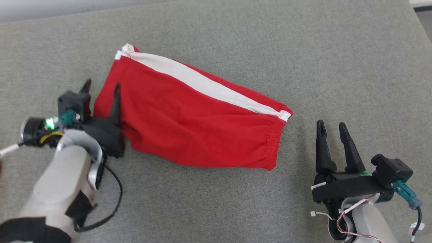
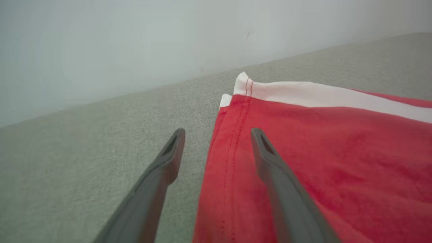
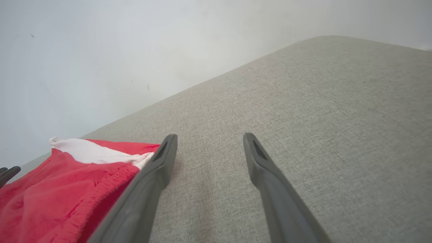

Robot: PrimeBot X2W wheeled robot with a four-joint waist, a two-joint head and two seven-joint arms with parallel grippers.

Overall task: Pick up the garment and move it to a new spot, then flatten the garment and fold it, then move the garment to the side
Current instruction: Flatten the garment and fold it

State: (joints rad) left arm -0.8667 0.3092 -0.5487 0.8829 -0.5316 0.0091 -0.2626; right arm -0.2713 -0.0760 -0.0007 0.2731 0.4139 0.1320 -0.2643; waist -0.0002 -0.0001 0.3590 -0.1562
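Left end effector [image 1: 103, 83] released, straddling the hem of the red garment [image 1: 189, 118], which lies flat on the desk [image 1: 337, 50]. Right end effector [image 1: 331, 123] released, just beside the waistband [image 1: 275, 141]. Risk: a one-sided, top-layer pinch lets the layers spill in transit.

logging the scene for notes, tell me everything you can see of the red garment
The red garment looks like soft knit shorts with a white side stripe, a gathered elastic waistband at its right end and a stitched hem at its left. It lies fairly flat, slanted, on the grey fabric surface. The left gripper straddles the hem edge, jaws open; the right gripper stands apart from it.
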